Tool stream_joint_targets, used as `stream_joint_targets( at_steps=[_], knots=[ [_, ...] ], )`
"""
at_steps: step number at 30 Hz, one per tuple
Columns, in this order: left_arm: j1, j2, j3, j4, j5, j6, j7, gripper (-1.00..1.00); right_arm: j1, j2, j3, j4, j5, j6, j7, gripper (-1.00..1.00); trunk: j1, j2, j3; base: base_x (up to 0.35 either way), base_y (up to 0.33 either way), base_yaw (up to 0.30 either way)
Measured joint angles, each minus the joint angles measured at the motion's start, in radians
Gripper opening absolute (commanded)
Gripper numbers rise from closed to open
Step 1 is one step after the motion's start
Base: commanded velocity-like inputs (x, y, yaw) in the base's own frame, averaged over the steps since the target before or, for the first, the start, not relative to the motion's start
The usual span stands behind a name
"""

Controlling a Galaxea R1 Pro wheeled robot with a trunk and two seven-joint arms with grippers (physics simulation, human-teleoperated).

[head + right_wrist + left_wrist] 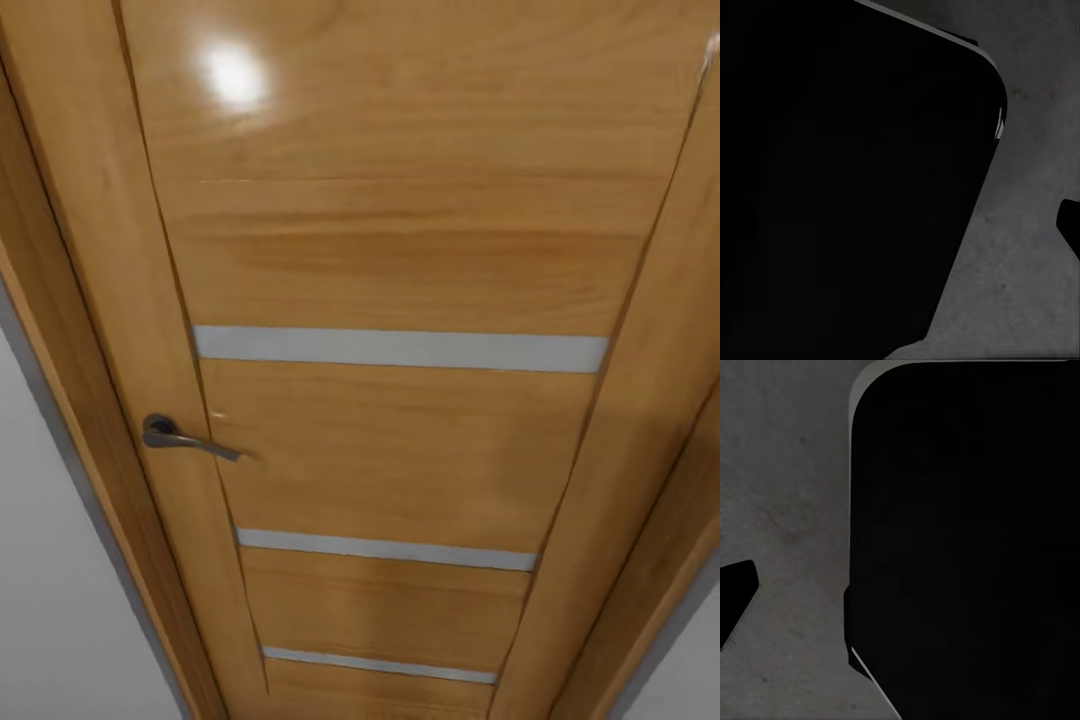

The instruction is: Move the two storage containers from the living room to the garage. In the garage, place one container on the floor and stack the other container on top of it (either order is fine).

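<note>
The two orange-red storage containers are out of view. The head view faces a closed slatted wooden door (400,300) at close range, with pale horizontal strips (400,350) across it. In the left wrist view, dark grey rough concrete floor (787,510) lies below, beside a big black rounded body (967,540). One black fingertip (735,604) pokes in at the picture's edge. In the right wrist view there is the same concrete floor (1020,285), a large black body (847,180) and one dark fingertip (1070,225). Neither view lets me tell how the jaws stand.
A grey lever handle (185,438) sits on the door's left side. The wooden door frame (80,300) runs down both sides, with white wall (50,600) to the left and a strip of white wall (690,670) at the lower right.
</note>
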Motion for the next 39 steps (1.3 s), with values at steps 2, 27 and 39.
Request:
stream_joint_targets(
  at_steps=[2,27,39],
  knots=[
    [0.000,0.000,0.000,0.000,0.000,0.000,0.000,1.00,0.000,0.000,0.000,0.000,0.000,0.000,0.000,1.00,0.000,0.000,0.000,0.000,0.000,-0.267],
    [0.000,0.000,-0.002,0.000,-0.001,0.000,-0.001,1.00,0.000,0.000,0.000,0.000,0.000,0.000,0.000,1.00,0.000,0.000,0.000,0.103,0.089,-0.087],
    [0.000,0.000,-0.002,0.000,-0.001,0.000,-0.001,1.00,0.000,0.000,0.000,0.000,0.000,0.000,0.000,1.00,0.000,0.000,0.000,0.051,0.040,0.000]
  ],
)
